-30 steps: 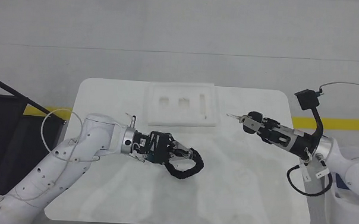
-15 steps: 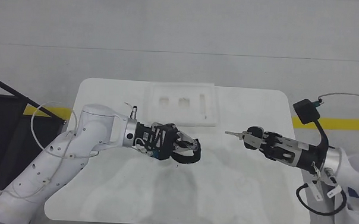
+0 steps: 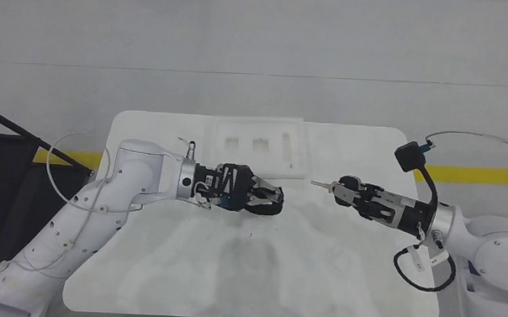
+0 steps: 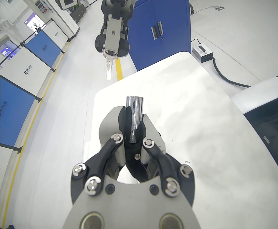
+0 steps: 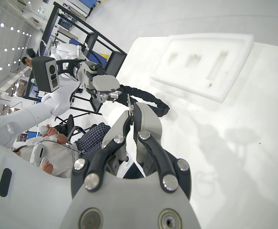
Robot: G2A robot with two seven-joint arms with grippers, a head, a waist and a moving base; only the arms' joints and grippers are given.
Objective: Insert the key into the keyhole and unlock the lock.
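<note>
- Key (image 4: 109,67): pinched by its head between the fingers of the right gripper (image 5: 132,115). Its blade sticks out past the fingertips and touches nothing else.
- Right gripper: clamped tight on the key and held above the right half of the table (image 3: 149,273). The blade points across toward the left gripper (image 4: 133,116).
- Lock (image 3: 267,206): carried by the left gripper above the middle of the table, just in front of the foam tray (image 3: 257,148).
- Left gripper: fingers closed around the lock's chrome cylinder (image 4: 135,104), which juts out beyond the fingertips. The black cable (image 5: 147,99) trails in a curve from the gripper; I cannot tell whether it touches the table.
- Keyhole (image 5: 101,99): sits in the cylinder's round end face, which is turned toward the right gripper.
- Key and lock are apart. There is an open gap between the blade tip and the cylinder's end, so the key is not yet in the keyhole.
- Foam tray: white with three shallow recesses, lying flat on the far side of the table, and neither gripper touches it.
</note>
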